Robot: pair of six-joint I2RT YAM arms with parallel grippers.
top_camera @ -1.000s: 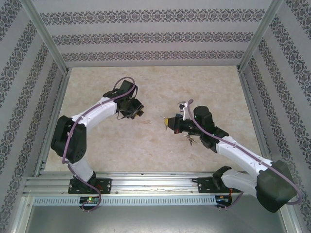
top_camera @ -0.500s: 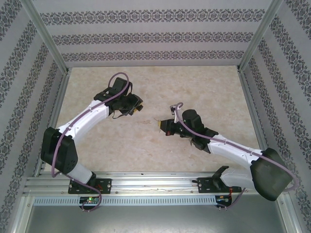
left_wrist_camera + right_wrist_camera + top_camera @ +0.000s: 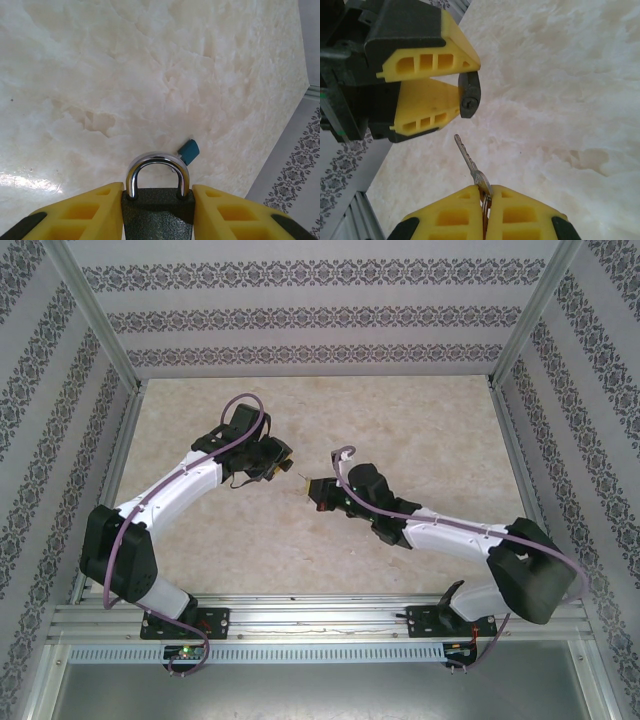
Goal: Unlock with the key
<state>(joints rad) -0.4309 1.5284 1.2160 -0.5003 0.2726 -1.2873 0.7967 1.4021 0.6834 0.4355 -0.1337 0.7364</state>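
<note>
The left tool [image 3: 157,194] is partly closed on the padlock [image 3: 157,215], its two yellow fingers [image 3: 80,212] pressing the sides of the dark body. In the left wrist view the steel shackle [image 3: 157,167] rises past the fingertips and points away from the wrist, above the marbled table [image 3: 125,75], with its loop closed into the body. A small blue piece shows just beyond the shackle (too little of it is in view to tell what it is).

The right tool [image 3: 485,192] is fully closed on the key [image 3: 469,160], pinching the head between its yellow fingers [image 3: 520,215]. The bare blade sticks out in front. In the right wrist view the key's long axis runs up and slightly left from the fingertips, and its tip points toward the left tool [image 3: 467,85]. There the padlock's end with the keyhole [image 3: 469,102] shows between the fingertips. The tip stops short of that face, with a clear gap, and sits a little below and to the left of the keyhole rather than in line with it.

From above, the left tool [image 3: 278,466] and right tool [image 3: 318,490] face each other near the middle of the table [image 3: 420,420], close but apart. Both are held off its surface.
</note>
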